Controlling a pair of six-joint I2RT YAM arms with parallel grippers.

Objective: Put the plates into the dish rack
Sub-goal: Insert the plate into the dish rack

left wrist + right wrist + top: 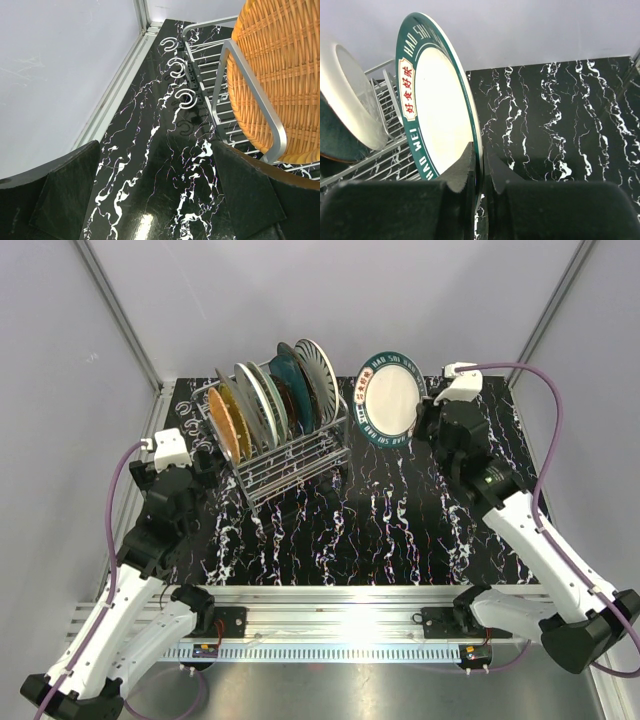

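**Green-rimmed plate held on edge beside the rack**

The black marbled desk (400,530) carries the dish rack (290,478), which sits left of centre. Its long axis runs from near-left to far-right. Several plates (270,395) stand in it on edge, one behind another along that axis, with their faces set across it. The orange plate (280,60) is at the left end and a striped one is at the right end.

The only plate seen outside the rack is the green-rimmed plate (388,398). It is in the air just right of the rack's far-right end, upright on its edge, with its white face turned toward the near side and slightly left.

The right tool (481,160) pinches this plate's right-hand rim between closed fingers. The left tool (155,190) hangs wide open and empty over the desk, beside the rack's left end.

The step in hand looks like carrying this plate to a slot. The next move would call for turning its face parallel with the standing plates. It would then be lowered rim-first between two wires without knocking the striped one. Which slot is free cannot be told from here.
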